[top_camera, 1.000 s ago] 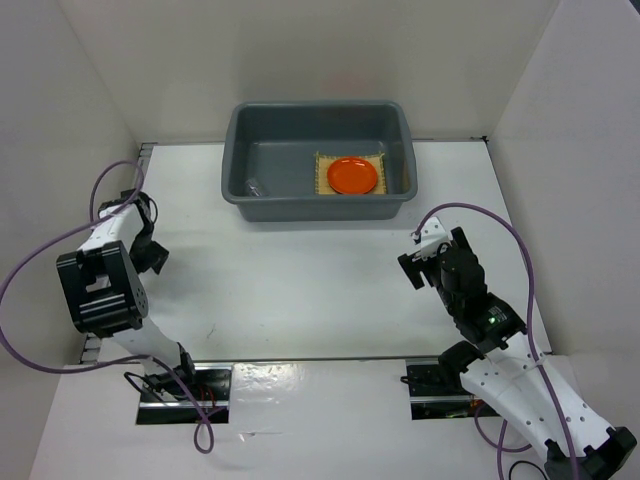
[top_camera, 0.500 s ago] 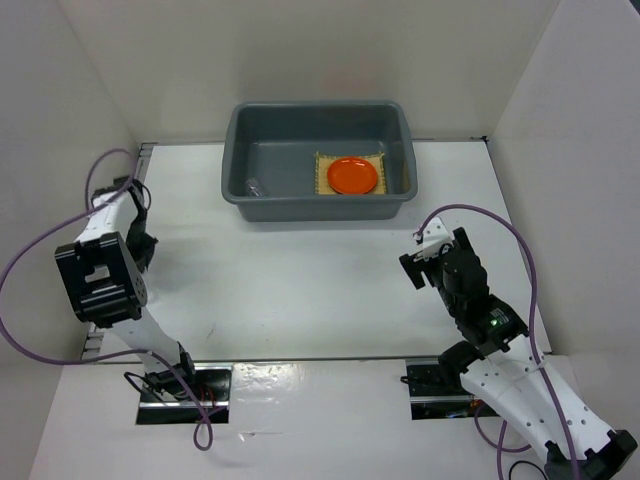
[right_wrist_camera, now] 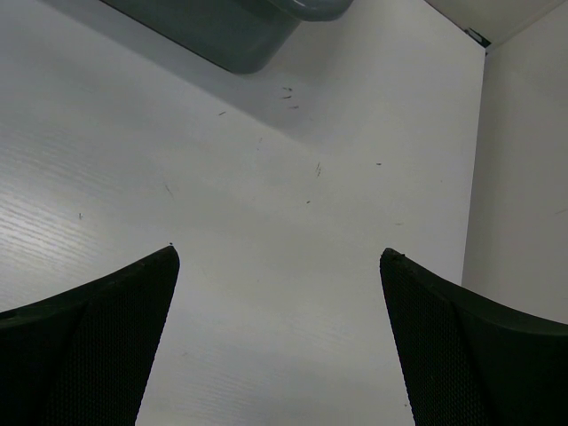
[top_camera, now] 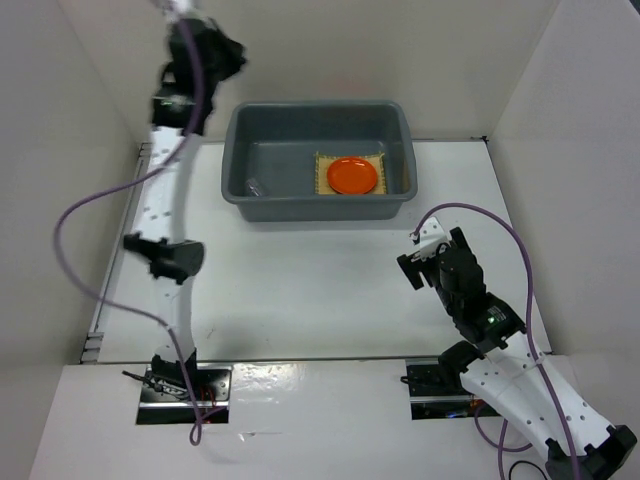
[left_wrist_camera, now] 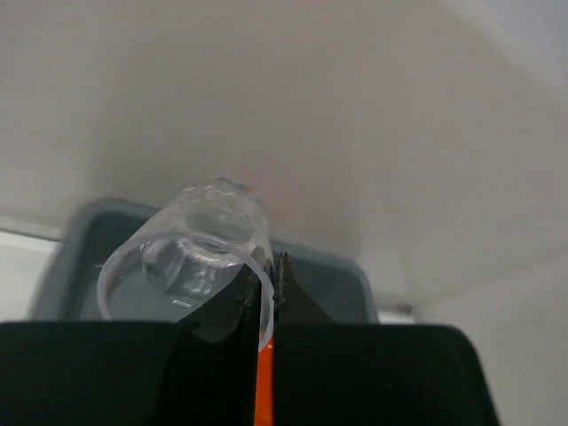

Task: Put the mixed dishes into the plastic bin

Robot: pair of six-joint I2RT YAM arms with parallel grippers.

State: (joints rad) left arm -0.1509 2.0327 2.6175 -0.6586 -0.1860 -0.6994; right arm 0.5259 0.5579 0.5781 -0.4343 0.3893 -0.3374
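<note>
Clear cup (left_wrist_camera: 191,266) is clamped by one side of its wall between the left jaws, which are closed thin on the plastic near the rim. The cup hangs to the left of the jaws, tipped on its side with its open mouth towards the wrist camera. Pinching the wall probably suits so small and smooth a thing, which would slip from a grip around its body. Beyond the cup the plastic bin (top_camera: 315,105) lies below and ahead, so the cup is in the air and not yet over the middle of the tub. From above, the left arm (top_camera: 165,190) stands tall, its wrist high beside the bin's far left corner, likely to clear the thick rim before a drop. Inside the bin the orange plate (top_camera: 352,176) rests on the yellow mat (top_camera: 322,172) towards the right end, and a second clear cup (top_camera: 254,187) lies near the left wall. No black dish shows in any view. The right jaws are spread wide and empty, held low over the bare surface (top_camera: 300,270), well apart from the bin
</note>
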